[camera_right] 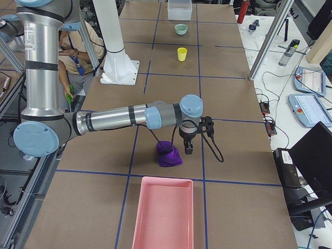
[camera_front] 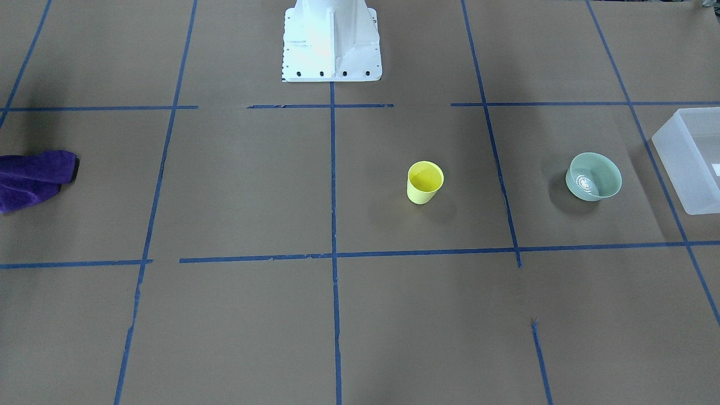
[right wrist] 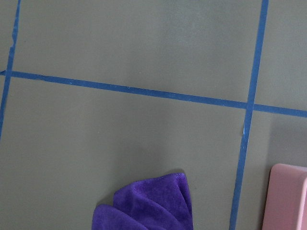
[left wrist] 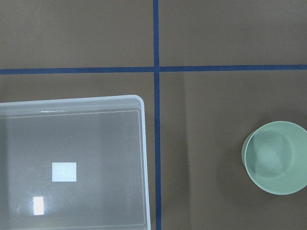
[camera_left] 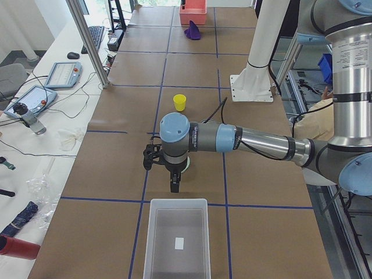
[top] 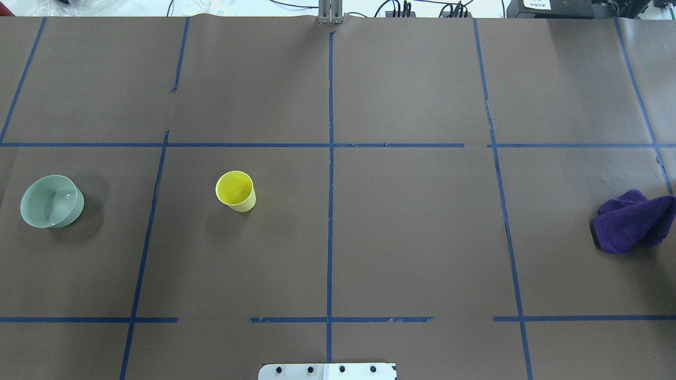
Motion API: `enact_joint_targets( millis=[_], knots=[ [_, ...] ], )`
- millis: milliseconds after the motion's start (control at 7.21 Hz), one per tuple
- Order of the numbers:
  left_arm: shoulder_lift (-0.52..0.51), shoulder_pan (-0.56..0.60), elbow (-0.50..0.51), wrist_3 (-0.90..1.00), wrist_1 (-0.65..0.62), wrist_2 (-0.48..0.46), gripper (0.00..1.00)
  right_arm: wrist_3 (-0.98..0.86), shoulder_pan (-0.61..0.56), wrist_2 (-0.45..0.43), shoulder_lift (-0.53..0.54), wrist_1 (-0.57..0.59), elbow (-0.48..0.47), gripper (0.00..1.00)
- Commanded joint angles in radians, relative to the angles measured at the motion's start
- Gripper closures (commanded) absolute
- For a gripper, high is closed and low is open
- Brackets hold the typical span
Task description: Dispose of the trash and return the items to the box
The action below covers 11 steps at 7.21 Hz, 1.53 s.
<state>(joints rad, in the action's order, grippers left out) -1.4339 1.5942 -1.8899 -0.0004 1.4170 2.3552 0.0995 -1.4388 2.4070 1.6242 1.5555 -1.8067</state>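
A yellow cup [camera_front: 424, 181] [top: 235, 190] stands upright on the robot's left half of the table. A pale green bowl [camera_front: 593, 176] [left wrist: 276, 157] sits further left, next to an empty clear plastic box [camera_front: 692, 160] [left wrist: 72, 163]. A crumpled purple cloth [top: 634, 221] [right wrist: 148, 203] lies at the far right, near a pink tray [camera_right: 163, 215]. My left gripper [camera_left: 174, 185] hangs above the table between the bowl and the clear box. My right gripper [camera_right: 188, 149] hangs just beside the cloth. Both show only in the side views, so I cannot tell whether they are open or shut.
The white robot base [camera_front: 332, 42] stands at the table's middle edge. Blue tape lines [top: 330, 158] divide the brown table into squares. Tablets, cables and a metal pole [camera_left: 90, 40] are on a side bench beyond the table.
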Motion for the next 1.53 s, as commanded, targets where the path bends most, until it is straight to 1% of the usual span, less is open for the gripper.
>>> enact_joint_targets(
  millis=[0,416,555,694,832,1110,1249,1387],
  knots=[
    [-0.034,0.0,0.02,0.006,0.006,0.028,0.0,0.002,0.0,0.0,-0.001,0.0,0.0,0.0],
    [-0.042,-0.02,-0.069,0.014,-0.003,0.042,0.0,0.003,0.001,0.001,-0.004,0.0,-0.002,0.0],
    [-0.043,-0.057,-0.061,0.016,0.01,0.035,0.0,0.002,0.001,0.0,-0.004,0.0,0.0,0.0],
    [-0.057,-0.065,-0.025,0.013,0.035,0.044,0.0,0.0,0.001,0.001,-0.004,0.0,0.0,0.0],
    [-0.047,-0.063,-0.031,0.016,0.086,0.042,0.0,-0.001,0.001,0.001,-0.004,0.0,0.0,0.0],
    [-0.043,-0.078,-0.025,0.014,0.105,0.044,0.0,0.0,0.001,0.006,-0.003,0.0,-0.005,0.0],
    [-0.043,-0.109,-0.028,0.008,0.134,0.059,0.0,0.0,0.001,0.006,-0.001,0.0,-0.002,0.0],
    [-0.043,-0.131,-0.026,0.002,0.137,0.108,0.0,-0.001,0.001,0.004,-0.001,-0.002,-0.002,0.0]
  ],
)
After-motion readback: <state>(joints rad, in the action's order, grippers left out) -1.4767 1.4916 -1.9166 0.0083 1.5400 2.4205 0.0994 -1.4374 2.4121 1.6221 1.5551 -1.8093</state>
